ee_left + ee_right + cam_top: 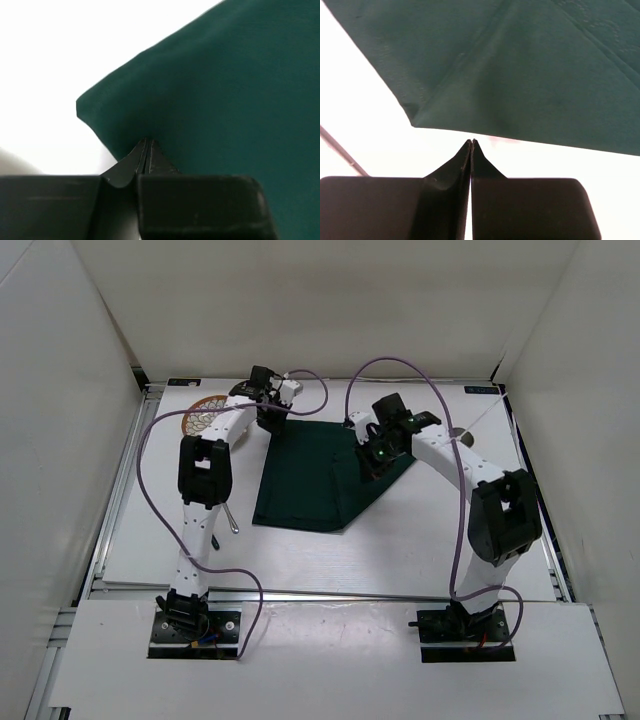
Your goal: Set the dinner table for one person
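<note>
A dark green cloth [315, 475] lies in the middle of the white dinner table [400, 540], with its right part creased and folded over. At the cloth's far left corner, my left gripper [270, 418] is low on it. In the left wrist view its tips [146, 141] are pressed together on the edge of the cloth [225, 90], with a thin layer pinched between them. My right gripper [376, 462] is at the cloth's right edge. Its tips [472, 141] are shut with nothing in them, over bare table just short of the cloth's hem [520, 65].
A round patterned plate [204, 418] sits at the far left, behind the left arm. A metal utensil [231, 520] lies on the table left of the cloth's near corner. A small grey object [461, 434] shows at the far right behind the right arm. White walls enclose the table.
</note>
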### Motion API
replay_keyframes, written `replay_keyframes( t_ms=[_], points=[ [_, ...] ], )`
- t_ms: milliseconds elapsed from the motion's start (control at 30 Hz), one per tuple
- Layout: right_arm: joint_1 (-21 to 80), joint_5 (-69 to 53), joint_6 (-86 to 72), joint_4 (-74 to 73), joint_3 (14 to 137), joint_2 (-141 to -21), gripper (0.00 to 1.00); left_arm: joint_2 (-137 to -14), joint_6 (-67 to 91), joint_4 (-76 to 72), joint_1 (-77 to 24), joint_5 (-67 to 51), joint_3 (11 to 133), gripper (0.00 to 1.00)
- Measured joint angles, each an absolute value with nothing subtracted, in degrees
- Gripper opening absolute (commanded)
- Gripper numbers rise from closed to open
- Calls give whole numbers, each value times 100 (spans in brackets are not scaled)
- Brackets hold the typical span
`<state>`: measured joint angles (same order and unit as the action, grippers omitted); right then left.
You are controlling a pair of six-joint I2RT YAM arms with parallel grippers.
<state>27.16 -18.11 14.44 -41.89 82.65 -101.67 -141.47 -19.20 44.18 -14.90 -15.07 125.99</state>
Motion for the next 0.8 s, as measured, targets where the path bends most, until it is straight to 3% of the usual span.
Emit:
replay_keyframes(
  t_ms=[233,600,800],
  points=[
    [2574,-2403,1435,-4209,8302,-10337,0,-14379,-1747,4147,-1533,-1219,12663,10],
    [2497,-2703,1192,-3844,10613,-13021,0,-14101,-1601,3590,-1658,-867,12033,10],
    [2497,-2718,891,-3579,10969,-13367,0,-13909,-1601,3457,-1734,-722,11705,10]
  ],
)
